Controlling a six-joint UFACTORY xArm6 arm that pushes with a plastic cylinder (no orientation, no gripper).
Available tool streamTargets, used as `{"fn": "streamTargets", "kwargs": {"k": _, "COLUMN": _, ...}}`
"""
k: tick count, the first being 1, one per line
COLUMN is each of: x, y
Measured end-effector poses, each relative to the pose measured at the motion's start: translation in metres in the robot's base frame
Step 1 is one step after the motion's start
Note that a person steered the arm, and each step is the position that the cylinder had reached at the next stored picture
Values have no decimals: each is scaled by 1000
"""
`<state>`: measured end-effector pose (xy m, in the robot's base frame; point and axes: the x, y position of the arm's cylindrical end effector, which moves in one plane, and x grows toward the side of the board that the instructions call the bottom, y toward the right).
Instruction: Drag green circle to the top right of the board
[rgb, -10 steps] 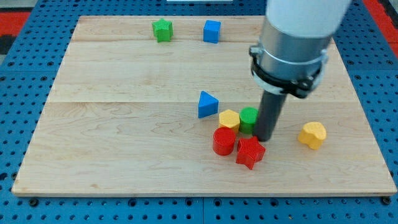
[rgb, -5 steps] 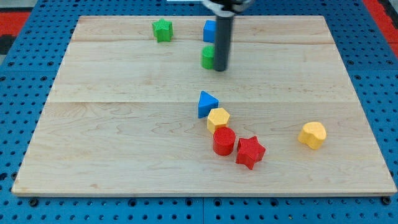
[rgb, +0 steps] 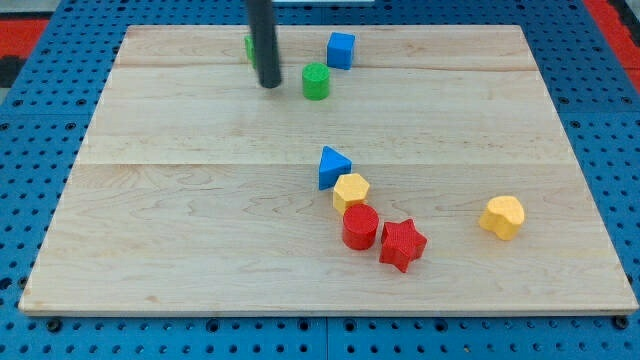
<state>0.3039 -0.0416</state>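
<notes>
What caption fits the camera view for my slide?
My tip rests left of the green circle, apart from it, near the blue cube at the board's top.

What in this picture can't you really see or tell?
- Green star, camera view: almost wholly hidden behind the dark rod; only a green sliver shows, so its shape cannot be confirmed.
- The arm itself, camera view: cut off by the view's top edge; only the rod down to my tip shows.
- Gap between my tip and the green circle: they look apart, tip to the view's left.
</notes>
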Motion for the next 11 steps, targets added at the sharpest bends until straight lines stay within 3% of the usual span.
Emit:
{"fn": "streamTargets", "kwargs": {"k": 1, "x": 0, "y": 63}}
{"fn": "streamTargets", "kwargs": {"k": 3, "x": 19, "y": 70}}
{"fn": "streamTargets", "kwargs": {"k": 6, "x": 19, "y": 137}}
{"fn": "streamTargets", "kwargs": {"k": 10, "x": -7, "y": 225}}
{"fn": "streamTargets", "kwargs": {"k": 11, "x": 50, "y": 227}}
